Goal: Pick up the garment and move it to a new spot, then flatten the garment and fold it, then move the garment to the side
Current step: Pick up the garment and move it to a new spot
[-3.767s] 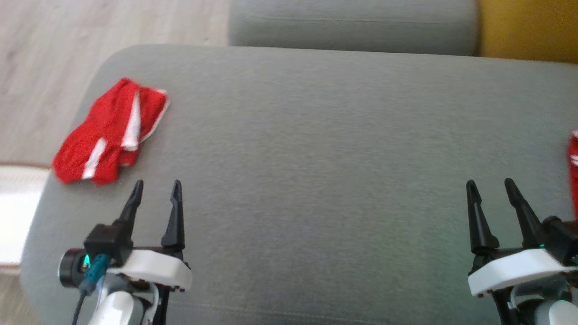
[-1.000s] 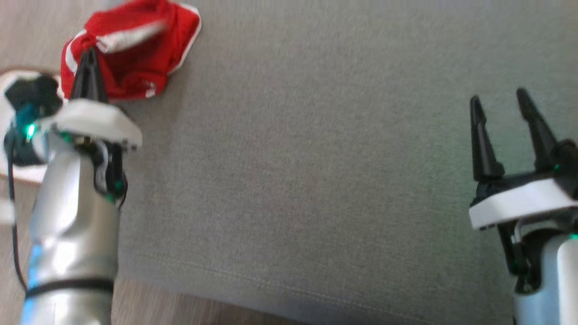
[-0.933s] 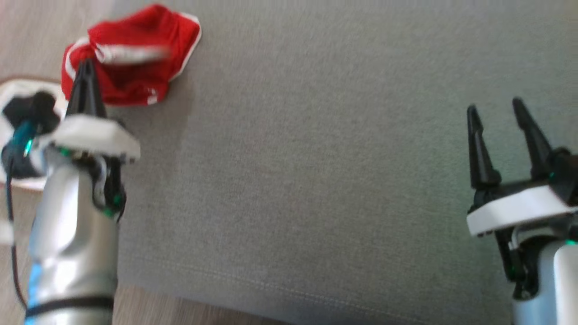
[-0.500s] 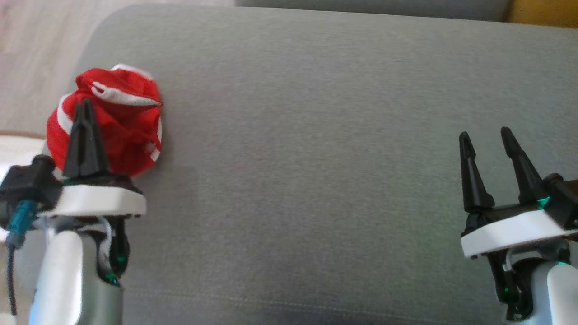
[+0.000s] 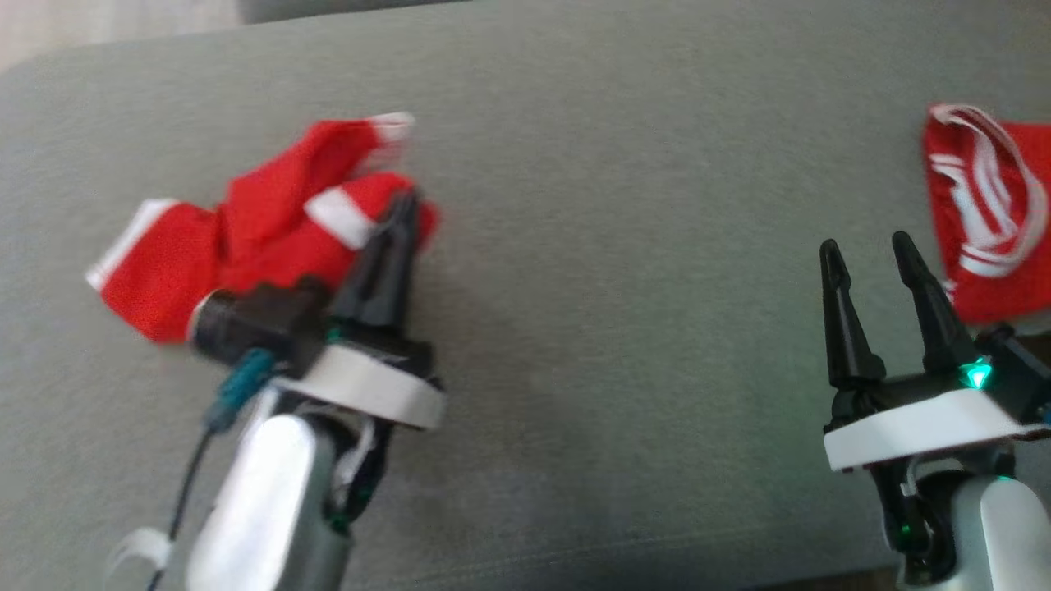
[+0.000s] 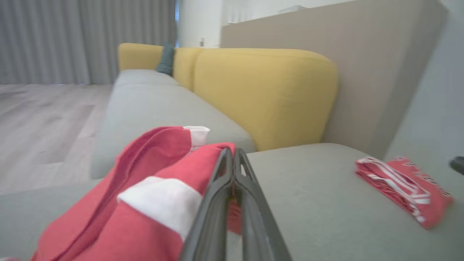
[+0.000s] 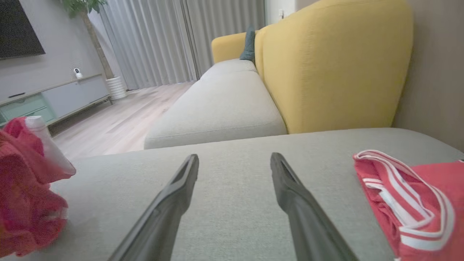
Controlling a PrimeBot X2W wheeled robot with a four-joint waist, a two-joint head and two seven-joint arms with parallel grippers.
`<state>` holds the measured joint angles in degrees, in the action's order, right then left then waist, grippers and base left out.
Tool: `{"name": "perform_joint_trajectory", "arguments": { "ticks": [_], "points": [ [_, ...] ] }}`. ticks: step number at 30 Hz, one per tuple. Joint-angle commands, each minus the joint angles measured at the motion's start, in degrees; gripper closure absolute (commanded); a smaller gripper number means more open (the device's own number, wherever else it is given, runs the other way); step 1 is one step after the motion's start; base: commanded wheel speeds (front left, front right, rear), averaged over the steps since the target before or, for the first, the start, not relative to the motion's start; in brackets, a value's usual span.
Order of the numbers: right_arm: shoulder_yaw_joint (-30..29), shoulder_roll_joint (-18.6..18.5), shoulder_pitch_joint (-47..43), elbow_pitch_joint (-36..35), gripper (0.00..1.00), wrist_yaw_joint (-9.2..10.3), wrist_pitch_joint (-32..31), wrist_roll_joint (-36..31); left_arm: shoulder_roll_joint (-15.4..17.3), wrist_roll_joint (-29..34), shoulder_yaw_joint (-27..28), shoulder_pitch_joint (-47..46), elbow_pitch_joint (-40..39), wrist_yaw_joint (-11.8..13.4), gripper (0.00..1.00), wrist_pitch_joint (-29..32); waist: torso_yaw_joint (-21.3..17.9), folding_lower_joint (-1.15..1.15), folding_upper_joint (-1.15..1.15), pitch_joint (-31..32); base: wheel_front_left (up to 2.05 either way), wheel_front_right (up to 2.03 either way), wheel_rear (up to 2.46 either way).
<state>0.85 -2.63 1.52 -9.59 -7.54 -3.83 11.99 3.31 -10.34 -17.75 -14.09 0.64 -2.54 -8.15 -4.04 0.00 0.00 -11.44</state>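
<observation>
Garment [image 5: 271,238] bunched in left gripper [image 5: 404,203], jaws pinched together, apparently lifted.

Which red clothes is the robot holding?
The crumpled red garment, pinched in the left gripper. The folded red garment lies untouched beside the open right gripper.

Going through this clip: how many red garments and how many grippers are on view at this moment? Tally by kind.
Red garments: 2, the held garment and the loose garment
Grippers: 2, the left gripper and the right gripper
Total: 4
</observation>
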Motion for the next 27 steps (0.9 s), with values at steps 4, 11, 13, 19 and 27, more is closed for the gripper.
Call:
{"name": "perform_joint_trajectory", "arguments": {
  "ticks": [4,11,13,19,27],
  "points": [
    [0.5,-0.3,0.9,-1.0,0.00,0.05,1.5,1.3,-0.3,-1.0,-6.7,-6.9,-1.1,-1.3,1.00,0.1,-7.3,0.00,0.00,-3.9,0.00,0.00,0.00],
    [0.2,-0.2,1.2,-0.1,0.00,0.05,2.9,2.7,-0.4,-4.2,-17.1,-11.7,-0.8,-0.7,1.00,-0.6,-10.9,0.00,0.00,-6.6,0.00,0.00,0.00],
    [0.2,-0.2,1.2,0.1,0.00,0.05,3.3,3.0,-0.4,-4.9,-19.6,-13.0,-0.1,-0.1,1.00,-0.6,-11.4,0.00,0.00,-7.5,0.00,0.00,0.00],
    [0.5,-0.2,1.8,1.1,0.00,0.05,4.5,3.2,-0.4,-7.3,-23.3,-15.4,7.3,0.5,1.00,2.4,-11.4,0.00,0.00,-9.7,0.00,0.00,0.00],
    [0.6,-0.2,2.5,2.9,0.00,0.05,4.5,3.0,-0.4,-9.6,-27.4,-16.6,13.8,-2.1,0.00,6.6,-9.0,0.00,0.00,-8.1,0.00,0.00,0.00]
  ]
}}
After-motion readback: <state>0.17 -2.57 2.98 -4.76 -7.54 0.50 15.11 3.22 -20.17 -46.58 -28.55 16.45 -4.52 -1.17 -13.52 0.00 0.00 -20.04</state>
